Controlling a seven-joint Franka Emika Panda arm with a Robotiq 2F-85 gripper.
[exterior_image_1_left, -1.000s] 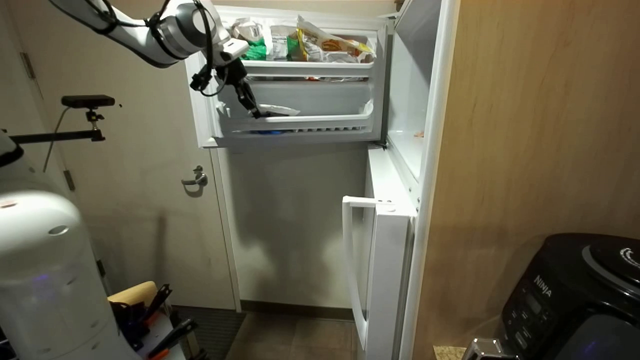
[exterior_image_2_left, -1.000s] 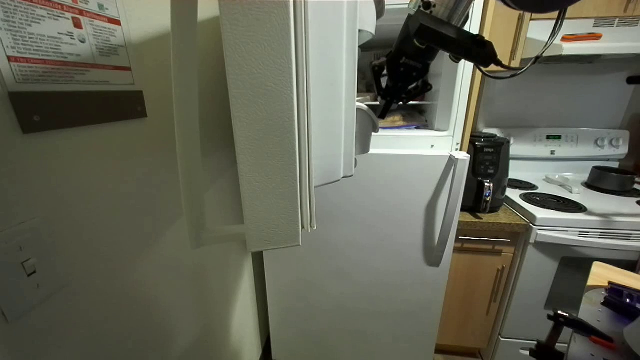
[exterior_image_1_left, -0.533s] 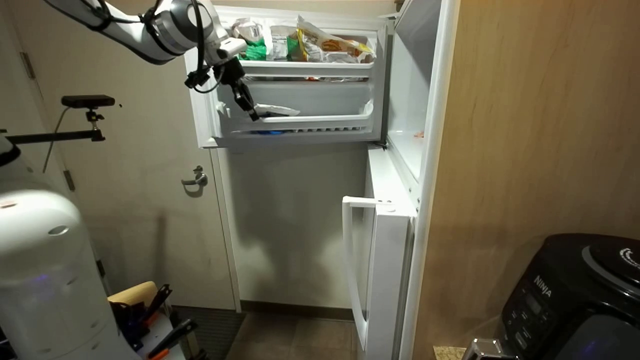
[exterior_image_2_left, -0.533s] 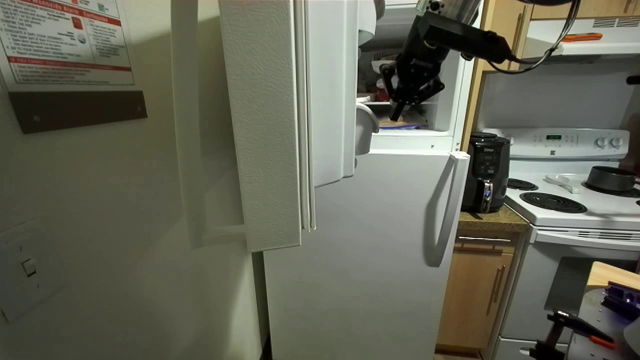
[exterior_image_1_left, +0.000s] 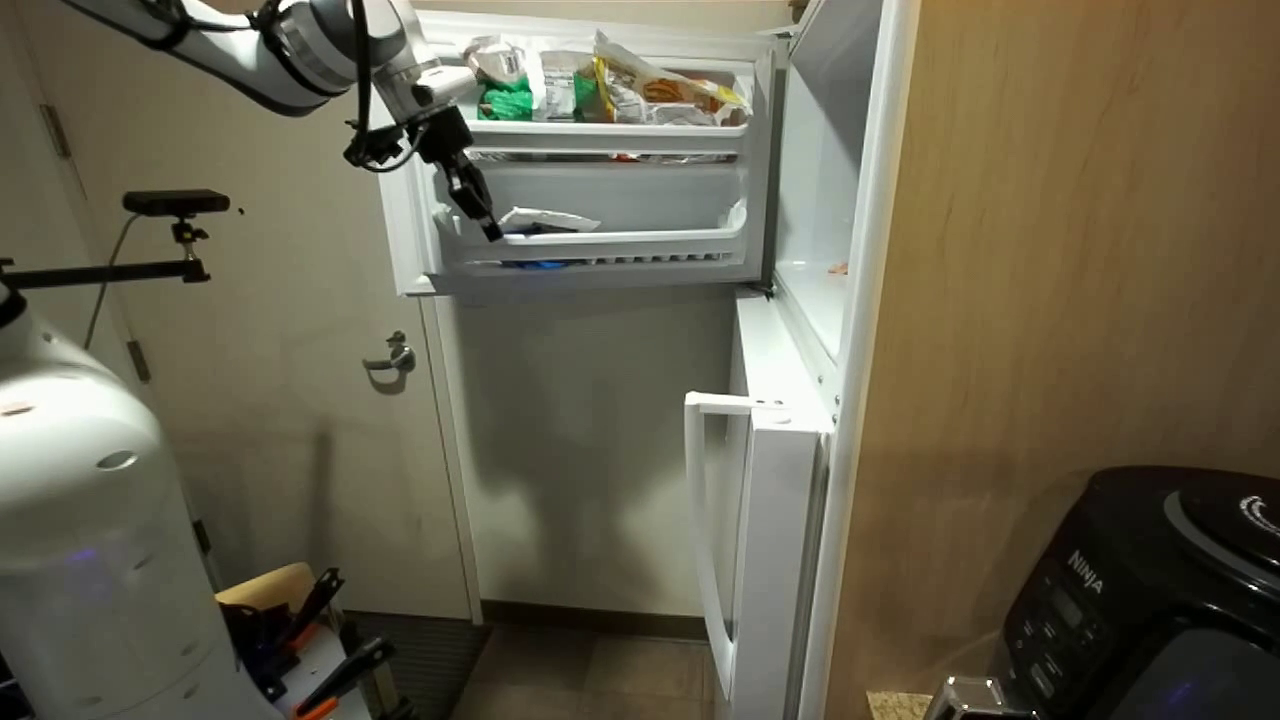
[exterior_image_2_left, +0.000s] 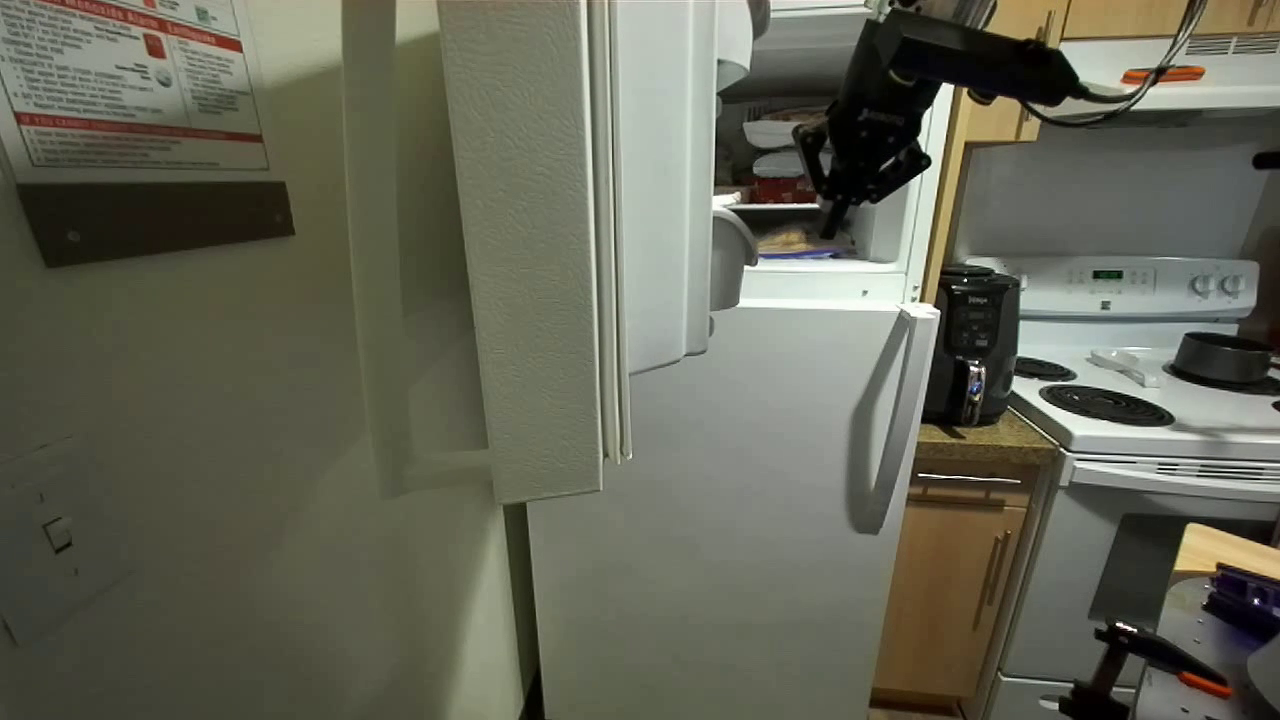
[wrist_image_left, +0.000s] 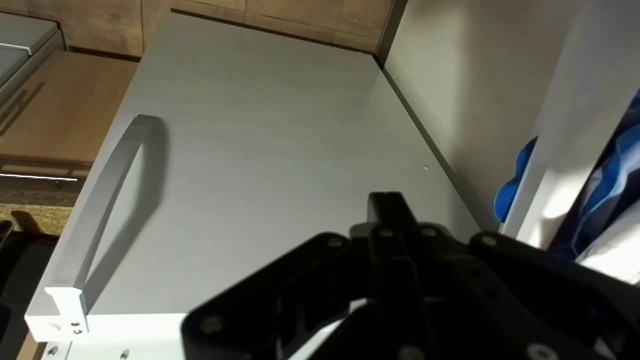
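Clenched robot hand (exterior_image_1_left: 492, 232) hangs near the lower door bin (exterior_image_1_left: 650, 239), which holds a white packet (exterior_image_1_left: 550, 219), in an exterior view; before a stocked freezer (exterior_image_2_left: 885, 235) in an exterior view; before the refrigerator door (wrist_image_left: 280, 125) in the wrist view.

Gripper (wrist_image_left: 385, 200): black throughout; bolt heads (wrist_image_left: 212, 324) grey.
Arm (exterior_image_1_left: 240, 60): white with grey and black bands, above gripper.
Lower fridge door (exterior_image_2_left: 720, 480): plain off-white, below gripper.
Package (wrist_image_left: 625, 150): navy and bright blue, white streaks, right of gripper in wrist view.
Printed bag (exterior_image_1_left: 660, 95): whitish, yellow edge, orange-brown print, above and right of gripper.
Air fryer (exterior_image_2_left: 975, 335): black, handle (exterior_image_2_left: 972, 390) silver, lower right of gripper in an exterior view.
Notice (exterior_image_2_left: 130, 90): white, red bands, dark lettering, far left of gripper.
Cabinet (exterior_image_2_left: 945, 600): light brown, below and right of gripper.
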